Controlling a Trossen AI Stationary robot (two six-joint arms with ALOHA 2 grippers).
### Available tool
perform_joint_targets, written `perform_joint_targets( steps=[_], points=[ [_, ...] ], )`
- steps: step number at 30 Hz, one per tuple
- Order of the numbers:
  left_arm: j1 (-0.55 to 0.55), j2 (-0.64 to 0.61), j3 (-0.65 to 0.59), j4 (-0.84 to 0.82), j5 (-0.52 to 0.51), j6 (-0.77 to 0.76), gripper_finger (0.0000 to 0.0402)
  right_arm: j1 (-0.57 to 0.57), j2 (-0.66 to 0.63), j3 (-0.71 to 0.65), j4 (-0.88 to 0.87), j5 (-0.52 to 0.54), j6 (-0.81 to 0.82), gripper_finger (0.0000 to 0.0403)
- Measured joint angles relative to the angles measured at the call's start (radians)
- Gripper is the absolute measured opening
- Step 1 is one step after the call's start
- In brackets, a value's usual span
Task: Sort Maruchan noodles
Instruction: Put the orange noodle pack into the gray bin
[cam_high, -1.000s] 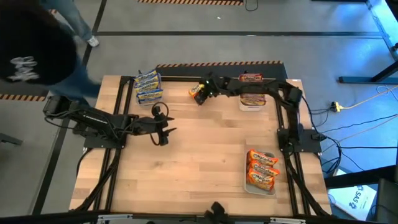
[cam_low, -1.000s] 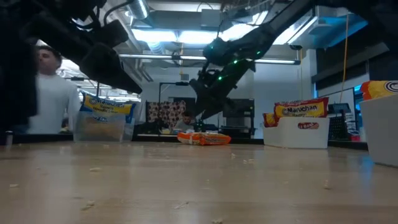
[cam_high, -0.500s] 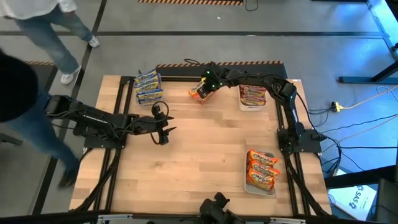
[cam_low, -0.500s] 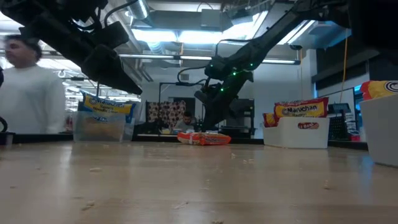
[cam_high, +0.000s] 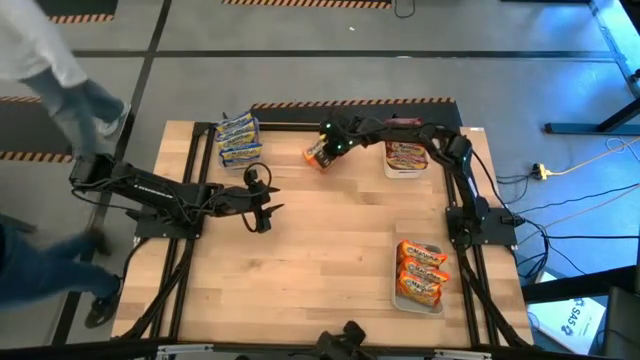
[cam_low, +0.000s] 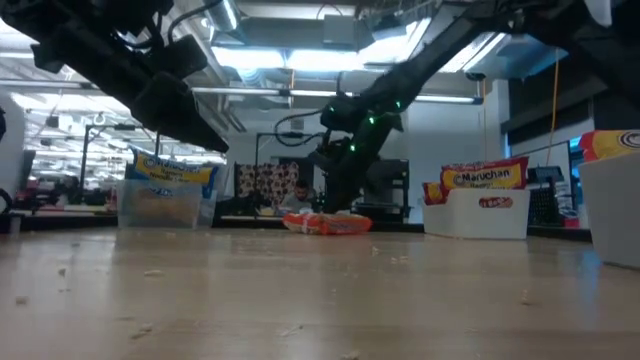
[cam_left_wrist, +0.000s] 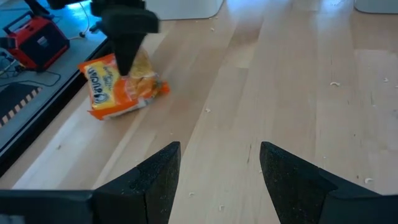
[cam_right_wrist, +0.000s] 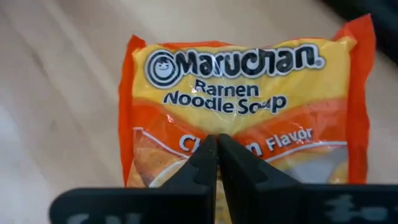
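Right gripper, upper centre, was pinched shut on the orange packet; a straight lift should keep its thin hold.

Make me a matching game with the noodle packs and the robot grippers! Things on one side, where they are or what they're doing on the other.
Things:
1. Blue packets
2. Maroon packets
3. Right gripper
4. Left gripper

States or places:
A. Open, over bare table
B. Shut on the loose orange packet
C. Tub at the table's far left
D. White tub at the table's far right

Pairs: 1-C, 2-D, 3-B, 4-A
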Motion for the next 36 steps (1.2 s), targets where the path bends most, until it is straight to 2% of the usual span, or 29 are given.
perform_joint_targets(
  steps=[4, 12, 23, 30, 36],
  points=[
    [0.0, 0.0, 0.0, 0.0, 0.0, 0.0, 0.0215, 0.05, -0.005, 0.023, -0.138, 0.104, -0.018, 0.0017],
    [0.0, 0.0, 0.0, 0.0, 0.0, -0.002, 0.0215, 0.162, -0.004, 0.022, -0.268, 0.145, -0.027, 0.0017],
    [0.0, 0.0, 0.0, 0.001, 0.0, -0.091, 0.0215, 0.373, -0.003, 0.021, -0.255, 0.14, 0.035, 0.0017],
    [-0.03, 0.0, 0.0, -0.001, 0.085, -0.229, 0.0215, 0.499, -0.001, 0.019, -0.184, 0.133, 0.098, 0.0017],
    [-0.091, 0.0, 0.0, -0.002, 0.124, -0.397, 0.0215, 0.606, -0.003, 0.017, -0.115, 0.13, 0.081, 0.0017]
  ],
)
